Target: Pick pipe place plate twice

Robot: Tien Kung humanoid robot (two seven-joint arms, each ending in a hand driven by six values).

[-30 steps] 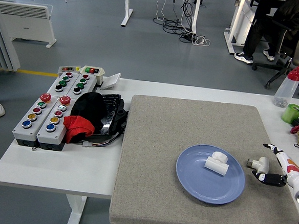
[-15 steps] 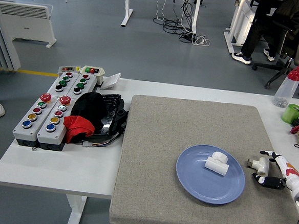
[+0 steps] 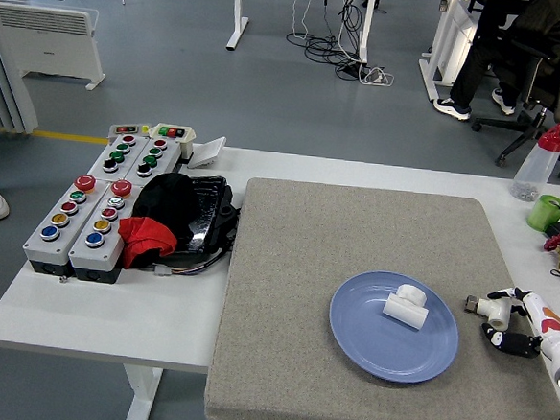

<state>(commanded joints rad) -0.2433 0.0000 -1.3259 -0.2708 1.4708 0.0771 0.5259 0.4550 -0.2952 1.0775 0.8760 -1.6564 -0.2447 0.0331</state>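
One white pipe fitting (image 3: pixel 406 307) already sits on the blue plate (image 3: pixel 367 343), which rests on the grey mat (image 3: pixel 335 243). Just off the plate's right edge, the second pipe fitting (image 3: pixel 487 307) lies on the mat with the right hand (image 3: pixel 514 324) closing its fingers around it, thumb and fingertips touching it. Over on the left are grey button boxes (image 3: pixel 87 218) and a black-and-red cloth bundle (image 3: pixel 162 216). Further back on the right stand a green cup (image 3: pixel 547 212) and a clear bottle with a red cap (image 3: pixel 537 165). No readable writing anywhere.
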